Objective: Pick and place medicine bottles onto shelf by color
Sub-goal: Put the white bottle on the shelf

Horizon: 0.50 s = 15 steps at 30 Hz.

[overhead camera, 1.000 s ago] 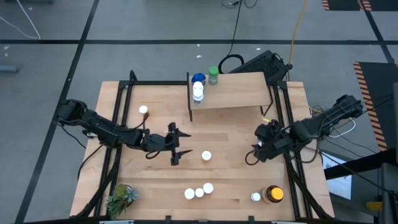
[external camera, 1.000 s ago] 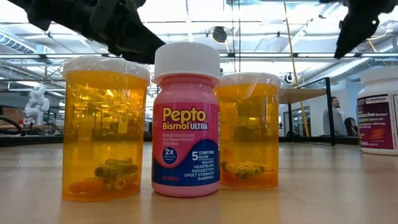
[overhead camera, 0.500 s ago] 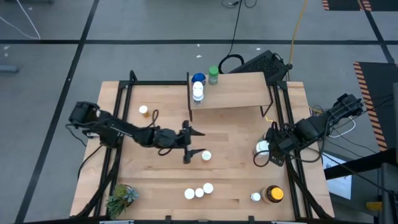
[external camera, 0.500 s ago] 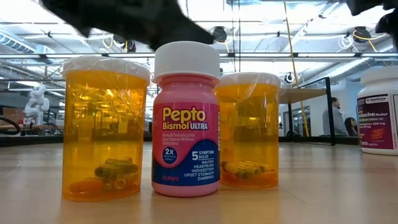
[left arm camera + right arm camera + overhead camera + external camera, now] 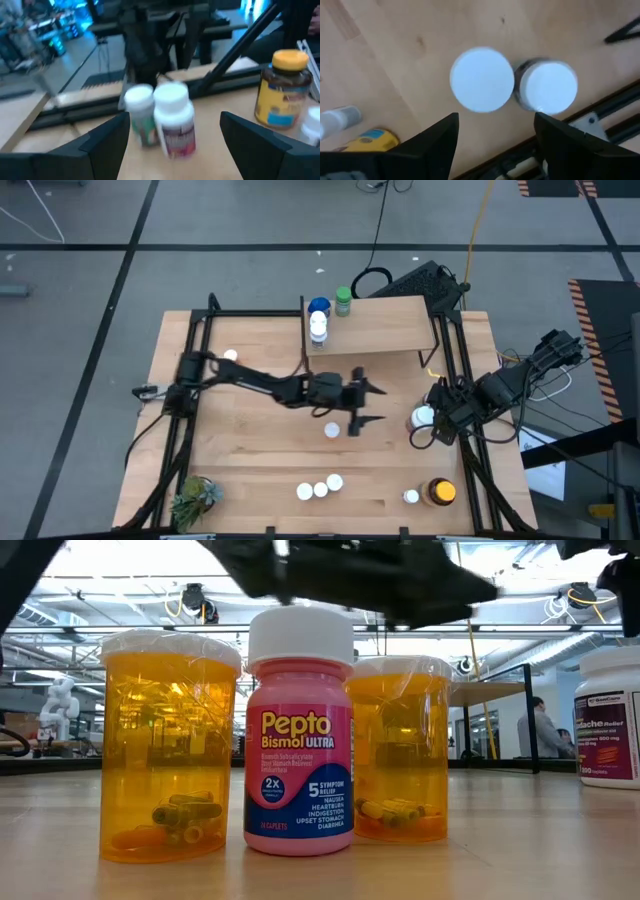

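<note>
My left gripper (image 5: 366, 405) reaches across the table's middle, open and pointing toward the right edge. In the left wrist view (image 5: 172, 150) two white-capped medicine bottles (image 5: 174, 119) stand ahead of its fingers, apart from them. My right gripper (image 5: 437, 422) hangs open over those same two bottles (image 5: 421, 418); the right wrist view (image 5: 495, 140) looks down on their white caps (image 5: 481, 79). One white-capped bottle (image 5: 331, 430) stands just on the near side of the left gripper. The shelf (image 5: 385, 325) at the far middle carries blue-, green- and white-capped bottles (image 5: 319, 307) at its left end.
Three bottles (image 5: 320, 489) stand in a group near the front edge: two orange ones and a pink one (image 5: 300, 730). A yellow-lidded amber jar (image 5: 440, 492) and a small bottle (image 5: 411, 496) are at the front right. A lone bottle (image 5: 231, 356) is far left, a plant (image 5: 195, 498) front left.
My left gripper has swept from the table's left-middle toward the right edge, past the lone white-capped bottle, staying open. My right gripper has shifted a little toward the right edge, then kept still. No bottle has moved.
</note>
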{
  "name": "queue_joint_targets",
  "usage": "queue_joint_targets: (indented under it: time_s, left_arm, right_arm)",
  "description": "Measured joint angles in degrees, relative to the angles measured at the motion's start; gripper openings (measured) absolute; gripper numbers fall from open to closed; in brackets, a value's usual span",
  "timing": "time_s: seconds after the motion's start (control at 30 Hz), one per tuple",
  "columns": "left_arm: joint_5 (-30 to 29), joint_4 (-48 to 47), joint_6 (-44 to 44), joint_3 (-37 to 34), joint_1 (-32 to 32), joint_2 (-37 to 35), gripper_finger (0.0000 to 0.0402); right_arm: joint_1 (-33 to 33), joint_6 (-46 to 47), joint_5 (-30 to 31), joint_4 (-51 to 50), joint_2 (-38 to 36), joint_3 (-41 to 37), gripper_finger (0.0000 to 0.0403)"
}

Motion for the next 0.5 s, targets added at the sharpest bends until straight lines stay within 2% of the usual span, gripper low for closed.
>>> queue_joint_targets:
  time_s: [0.13, 0.3, 0.5]
  left_arm:
    - [5.2, 0.3, 0.5, 11.3, 0.6, 9.1, 0.0315]
    - [6.2, 0.3, 0.5, 22.8, 1.0, 18.2, 0.0315]
    - [9.8, 2.0, -2.7, 39.2, 1.7, 30.9, 0.0315]
  right_arm:
    - [0.0, -1.2, 6.0, 0.0, 0.0, 0.0, 0.0253]
    - [0.0, 1.0, 16.6, 0.0, 0.0, 0.0, 0.0253]
    - [-0.5, 0.6, 18.3, 0.0, 0.0, 0.0, 0.0253]
